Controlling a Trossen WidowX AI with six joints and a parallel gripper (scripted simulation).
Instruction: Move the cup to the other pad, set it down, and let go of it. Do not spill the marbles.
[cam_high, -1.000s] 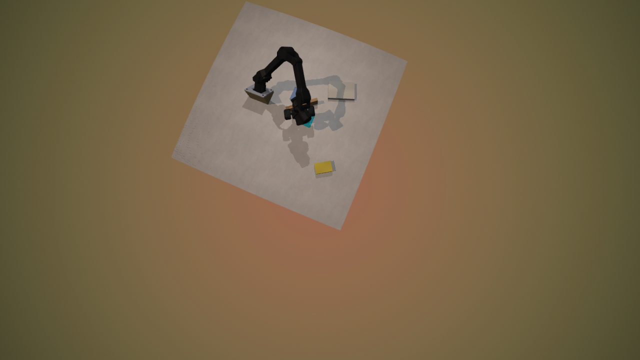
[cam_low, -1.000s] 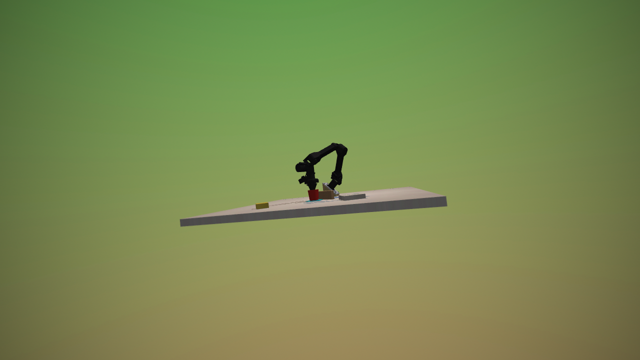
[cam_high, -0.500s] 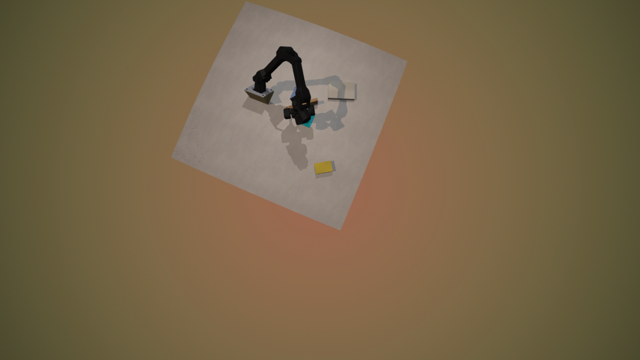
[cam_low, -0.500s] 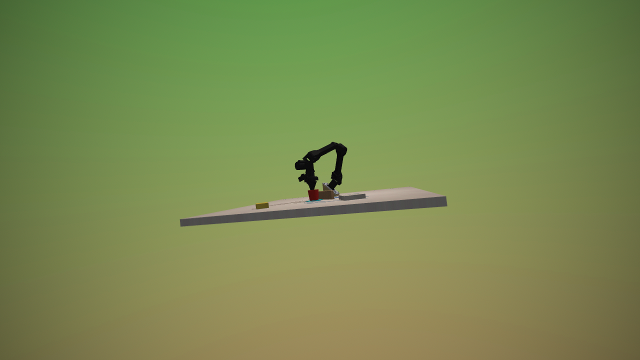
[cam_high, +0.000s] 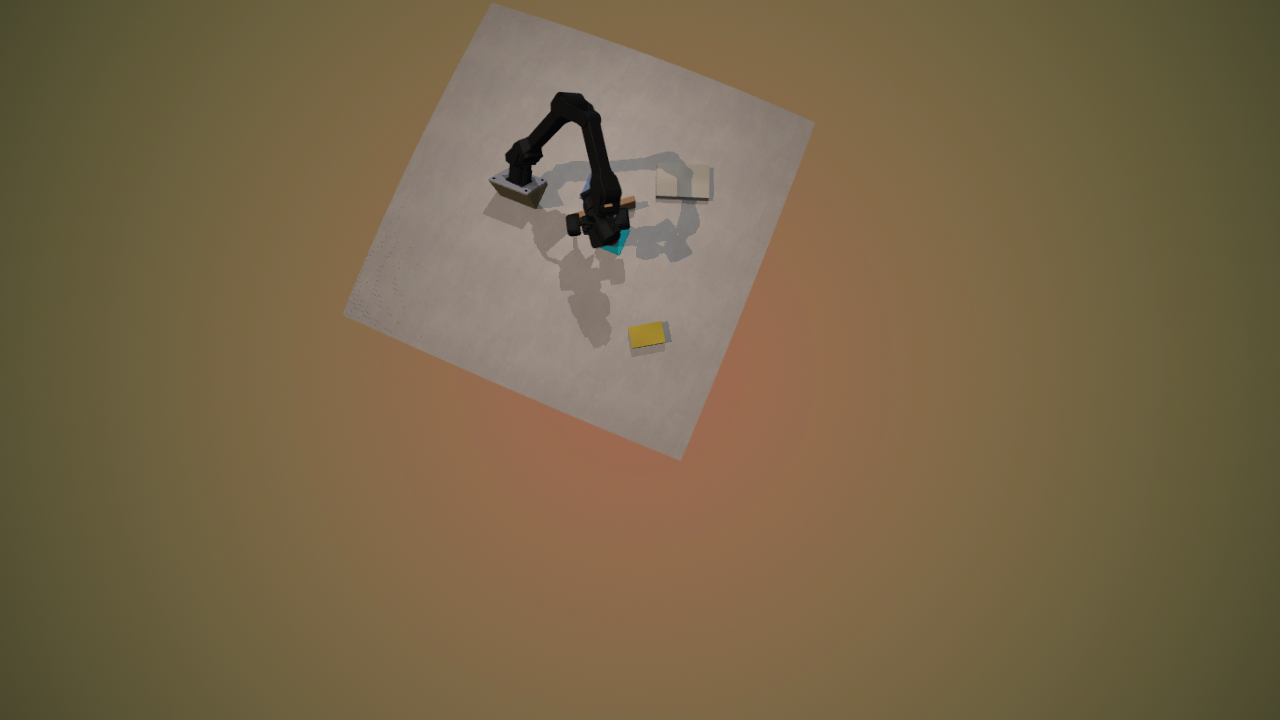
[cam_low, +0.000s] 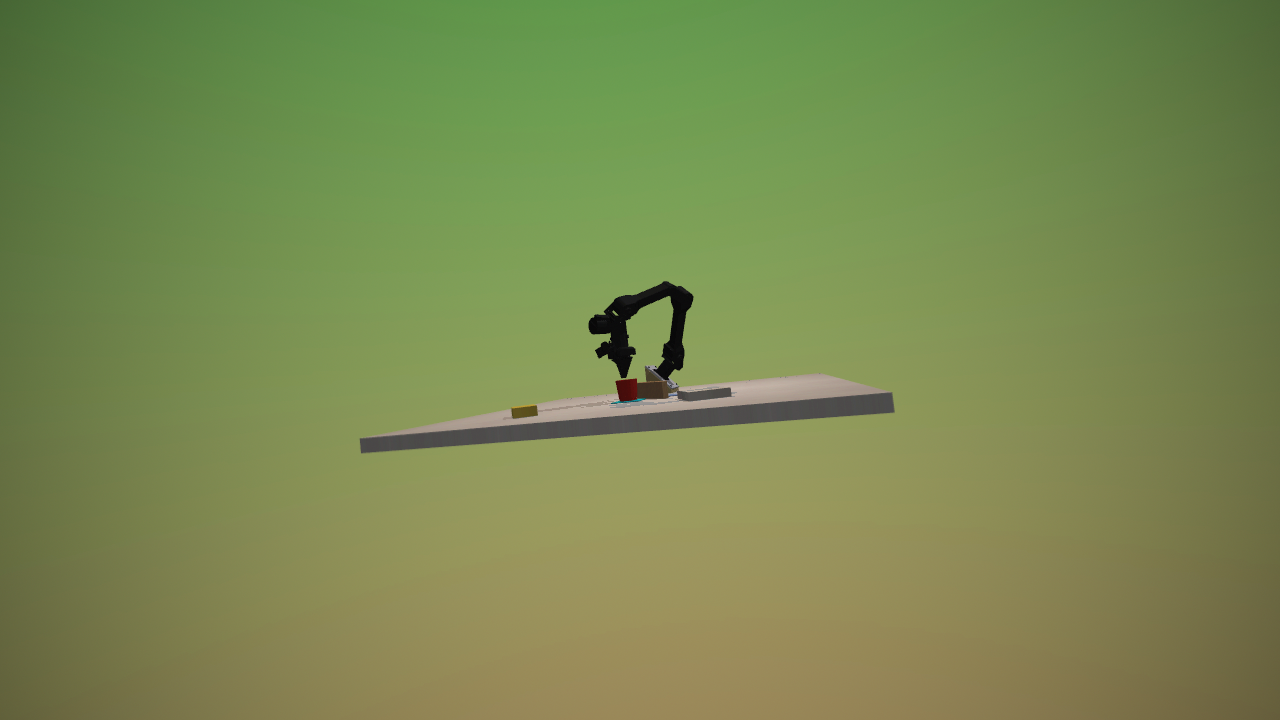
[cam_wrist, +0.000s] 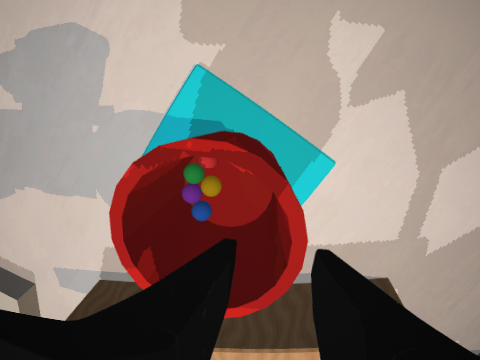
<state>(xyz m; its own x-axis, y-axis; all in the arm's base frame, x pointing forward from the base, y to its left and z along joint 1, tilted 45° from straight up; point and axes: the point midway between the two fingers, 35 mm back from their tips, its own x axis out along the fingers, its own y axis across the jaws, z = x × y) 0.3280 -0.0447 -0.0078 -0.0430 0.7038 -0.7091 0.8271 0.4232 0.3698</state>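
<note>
The red cup (cam_low: 626, 390) (cam_wrist: 235, 212) stands upright on the cyan pad (cam_high: 619, 244) (cam_wrist: 250, 110). Several marbles lie together on its floor, among them a green marble (cam_wrist: 194, 173), a yellow marble (cam_wrist: 211, 186) and a blue marble (cam_wrist: 201, 211). My gripper (cam_low: 624, 376) (cam_wrist: 275, 256) is open and empty, with its fingertips just above the cup's rim. In the wrist view one finger overlaps the cup's opening and the other is outside it. The arm hides the cup in the top view and mostly covers the blue pad (cam_high: 586, 188).
A wooden block (cam_high: 621, 205) (cam_low: 653, 389) (cam_wrist: 275, 325) stands close beside the cup, toward the arm's base. A pale slab (cam_high: 671, 182) (cam_low: 705, 394) lies farther off to that side. A yellow block (cam_high: 647, 334) (cam_low: 524, 411) lies beyond the cyan pad.
</note>
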